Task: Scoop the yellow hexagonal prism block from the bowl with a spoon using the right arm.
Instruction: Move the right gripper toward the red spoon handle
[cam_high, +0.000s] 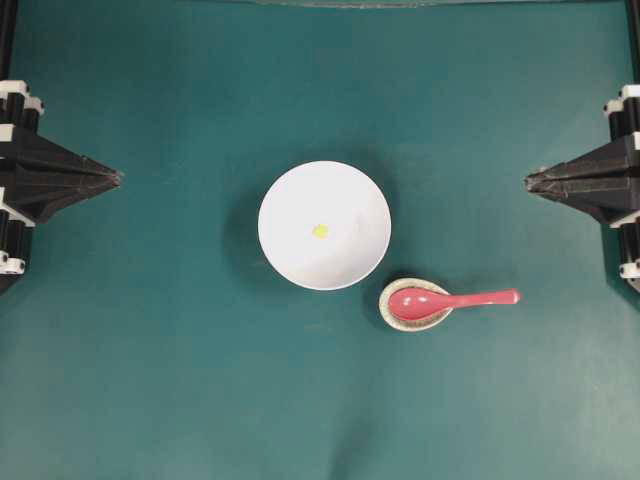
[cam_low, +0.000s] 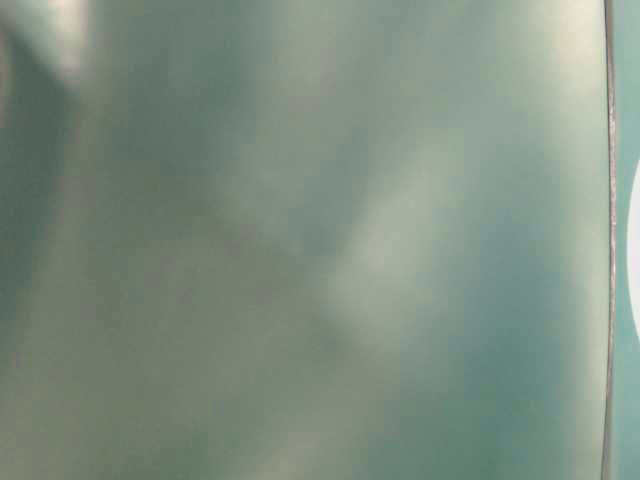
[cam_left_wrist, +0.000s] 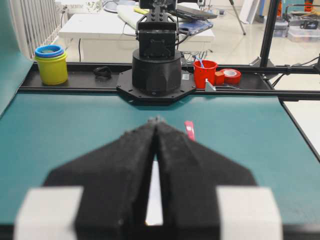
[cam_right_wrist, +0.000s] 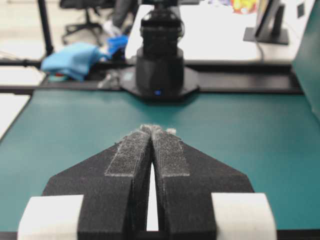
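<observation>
A tiny yellow hexagonal prism block (cam_high: 320, 231) lies near the middle of the large white bowl (cam_high: 290, 200) at the table's centre. Just right of and below the bowl, the pink-red spoon (cam_high: 455, 299) rests with its head in a small speckled dish (cam_high: 392, 313), handle pointing right. Its handle tip (cam_left_wrist: 189, 130) shows past the left fingers. My right gripper (cam_high: 528, 181) (cam_right_wrist: 152, 129) is at the right edge, shut and empty, well above and right of the spoon. My left gripper (cam_high: 118, 178) (cam_left_wrist: 156, 120) is at the left edge, shut and empty.
Teal mat (cam_high: 180, 380) covers the table. The opposite arm bases (cam_left_wrist: 156, 65) (cam_right_wrist: 160, 60) stand at the far ends. Off the table behind the rail are yellow stacked cups (cam_left_wrist: 51, 62) and a red cup (cam_left_wrist: 205, 73). The table-level view is a blur.
</observation>
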